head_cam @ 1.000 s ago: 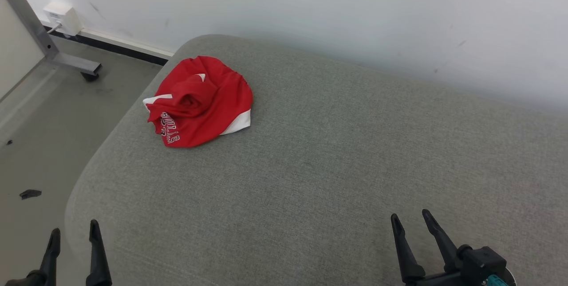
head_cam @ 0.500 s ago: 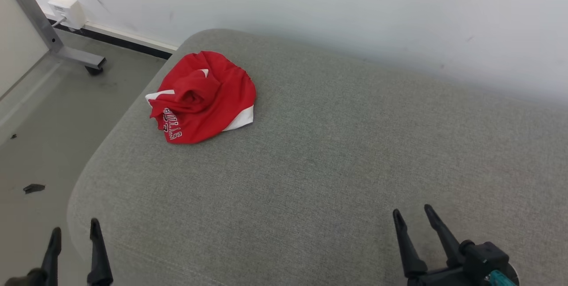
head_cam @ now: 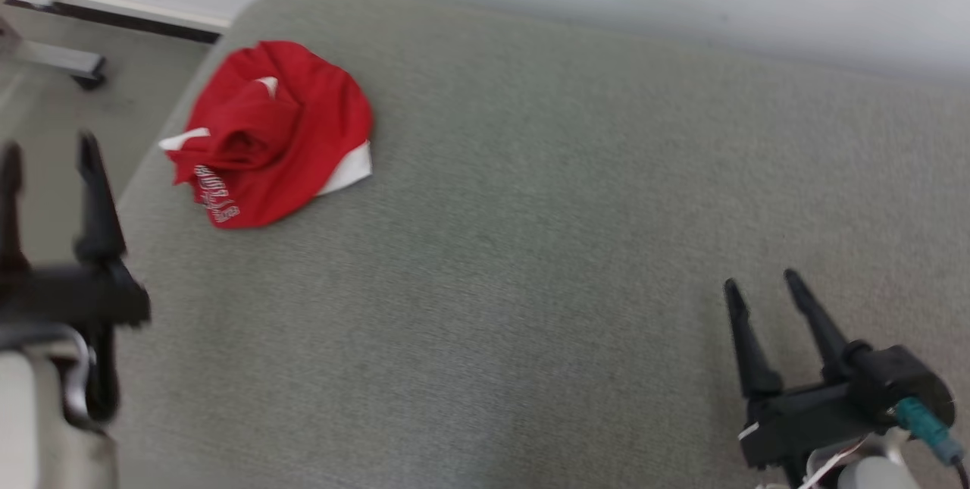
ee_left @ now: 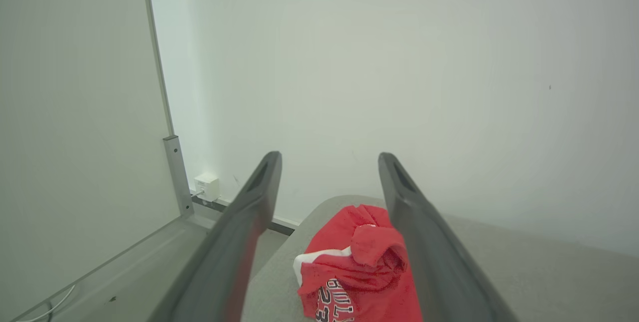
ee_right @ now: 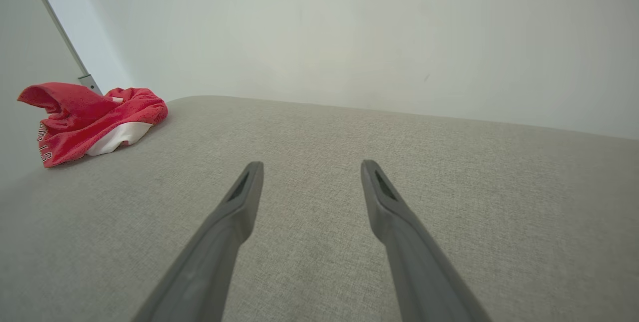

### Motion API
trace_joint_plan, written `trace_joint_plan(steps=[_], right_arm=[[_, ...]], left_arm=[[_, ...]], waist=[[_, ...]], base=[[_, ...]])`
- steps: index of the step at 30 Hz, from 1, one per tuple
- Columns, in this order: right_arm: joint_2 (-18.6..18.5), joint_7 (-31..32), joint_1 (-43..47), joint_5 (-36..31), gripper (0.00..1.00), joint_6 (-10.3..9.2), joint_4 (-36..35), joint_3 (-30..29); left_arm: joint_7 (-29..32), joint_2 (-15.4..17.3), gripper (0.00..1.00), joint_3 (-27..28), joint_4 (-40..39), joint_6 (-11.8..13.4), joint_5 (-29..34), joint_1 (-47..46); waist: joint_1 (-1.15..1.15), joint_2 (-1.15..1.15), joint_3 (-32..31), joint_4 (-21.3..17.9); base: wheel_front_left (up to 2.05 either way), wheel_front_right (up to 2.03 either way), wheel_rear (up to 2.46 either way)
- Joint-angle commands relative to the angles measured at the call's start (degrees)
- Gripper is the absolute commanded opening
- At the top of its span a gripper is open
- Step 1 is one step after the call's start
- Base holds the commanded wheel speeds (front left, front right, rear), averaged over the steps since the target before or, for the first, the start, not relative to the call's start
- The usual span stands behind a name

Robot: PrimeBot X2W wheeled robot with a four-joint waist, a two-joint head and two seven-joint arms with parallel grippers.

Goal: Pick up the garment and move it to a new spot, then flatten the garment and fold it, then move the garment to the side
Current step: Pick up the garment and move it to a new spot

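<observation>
In the head view we see the crumpled red mesh garment with white trim lying at the far left corner of the grey fabric cushion. Our left gripper hovers by the left edge, our right gripper over the near right part; both gape wide, holding nothing. The left wrist view frames the garment ahead between its 2 fingers. The right wrist view puts it well apart. We judge 0 steps done: lifting, flattening, folding and setting aside remain.

Garment on cushion's far-left corner
</observation>
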Motion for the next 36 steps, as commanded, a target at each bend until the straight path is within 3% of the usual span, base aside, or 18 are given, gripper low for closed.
trace_joint_plan(steps=[1, 13, 22, 26, 30, 35, 36], right_arm=[[-0.54, 0.07, -0.86, -0.32, 1.00, -0.18, -0.53, -0.61], [-0.54, 0.33, -0.69, -2.80, 1.00, -0.18, -7.33, -10.17], [0.18, 0.81, 0.16, -3.60, 1.00, -0.18, -10.99, -12.83], [0.06, 1.02, 0.00, -3.59, 1.00, -0.18, -11.53, -12.94], [-0.04, 1.37, -0.55, -3.83, 1.00, -0.18, -12.16, -12.81], [0.29, 1.82, -0.88, -4.19, 1.00, -0.18, -12.47, -12.51], [0.37, 1.81, -0.97, -4.16, 1.00, -0.18, -12.47, -12.37]], left_arm=[[0.00, 0.87, 1.00, 0.19, 0.49, -0.09, -0.30, -2.24], [2.49, 10.36, 1.00, 0.61, 11.77, -0.59, -3.13, -23.56], [7.86, 16.17, 1.00, -0.58, 27.07, -0.81, -4.77, -29.97], [12.52, 17.31, 1.00, -1.74, 33.85, -0.85, -6.18, -31.09], [21.65, 18.15, 1.00, -5.25, 40.31, -0.79, -8.89, -31.96], [28.51, 16.90, 1.00, -8.13, 43.43, -0.83, -13.01, -31.24], [28.55, 16.91, 0.91, -8.69, 43.40, -0.83, -13.33, -30.95]], waist=[[-0.01, -0.01, 6.30, -5.85], [-0.01, -0.01, 17.22, -15.80], [-0.01, -0.01, 20.07, -18.94], [-0.01, -0.01, 20.11, -19.35], [-0.01, -0.01, 19.97, -19.49], [-0.01, -0.01, 19.85, -19.72], [-0.01, -0.01, 19.79, -19.78]], base=[[0.00, 0.00, 0.00], [0.00, 0.00, 0.00], [0.00, 0.00, 0.00], [0.00, 0.00, 0.00], [0.00, 0.00, 0.00], [0.00, 0.00, 0.00], [0.00, 0.00, 0.00]])
